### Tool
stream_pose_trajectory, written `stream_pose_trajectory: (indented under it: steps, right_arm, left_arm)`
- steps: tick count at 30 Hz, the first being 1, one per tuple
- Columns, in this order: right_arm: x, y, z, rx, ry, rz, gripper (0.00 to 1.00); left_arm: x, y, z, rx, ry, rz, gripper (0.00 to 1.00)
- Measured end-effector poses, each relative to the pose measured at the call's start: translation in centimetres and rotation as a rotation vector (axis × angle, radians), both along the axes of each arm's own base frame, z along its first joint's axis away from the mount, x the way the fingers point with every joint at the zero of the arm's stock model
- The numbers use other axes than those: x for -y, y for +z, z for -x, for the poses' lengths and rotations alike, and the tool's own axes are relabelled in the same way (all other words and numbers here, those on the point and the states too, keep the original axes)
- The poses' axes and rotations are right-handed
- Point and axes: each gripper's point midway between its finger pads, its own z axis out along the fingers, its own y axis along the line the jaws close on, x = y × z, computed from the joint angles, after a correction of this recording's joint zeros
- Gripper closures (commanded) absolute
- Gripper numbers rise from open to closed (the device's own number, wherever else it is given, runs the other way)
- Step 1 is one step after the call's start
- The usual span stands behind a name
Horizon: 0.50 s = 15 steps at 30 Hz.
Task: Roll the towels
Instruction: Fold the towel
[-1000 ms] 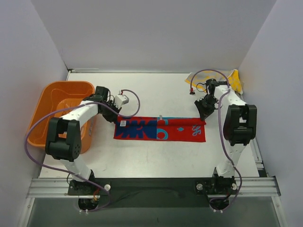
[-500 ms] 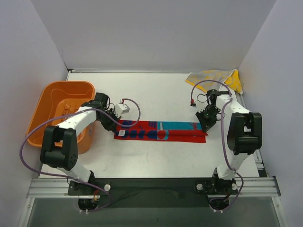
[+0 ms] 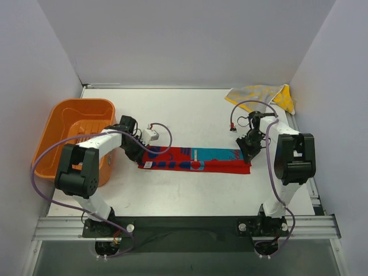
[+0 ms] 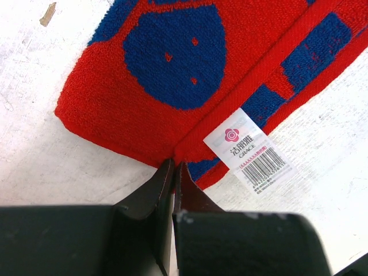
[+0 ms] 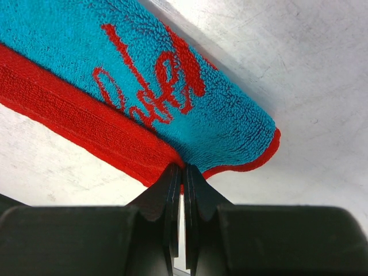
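A white counter [image 3: 190, 190] stands between pale walls. The red and turquoise towel [image 3: 195, 158] lies across its middle, folded into a long narrow strip. The yellow towel [image 3: 261, 95] sits crumpled in the far right corner. The left tool [image 4: 174, 172] is pinched tight on the strip's left-end hem, and the right tool [image 5: 184, 172] likewise on the right end. The terry cloth looks light, limp and not slippery, so it is probably best gripped by a short end's corners.

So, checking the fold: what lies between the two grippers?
The red-and-turquoise towel, folded lengthwise, spans from the left gripper to the right gripper; top view.
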Motion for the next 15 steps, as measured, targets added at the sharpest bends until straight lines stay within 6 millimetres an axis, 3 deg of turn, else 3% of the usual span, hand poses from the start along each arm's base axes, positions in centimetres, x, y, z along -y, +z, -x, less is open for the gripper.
stream_pose_trajectory:
  steps: [8, 15]
  right_arm:
    - [0.0, 0.8, -0.4, 0.023, -0.008, -0.001, 1.00]
    - [0.4, 3.4, -4.1, 0.138, -0.038, -0.006, 1.00]
  left_arm:
    - [0.2, 1.2, -0.9, 0.036, 0.002, 0.009, 1.00]
    - [0.8, 5.4, -5.5, 0.180, 0.031, 0.048, 1.00]
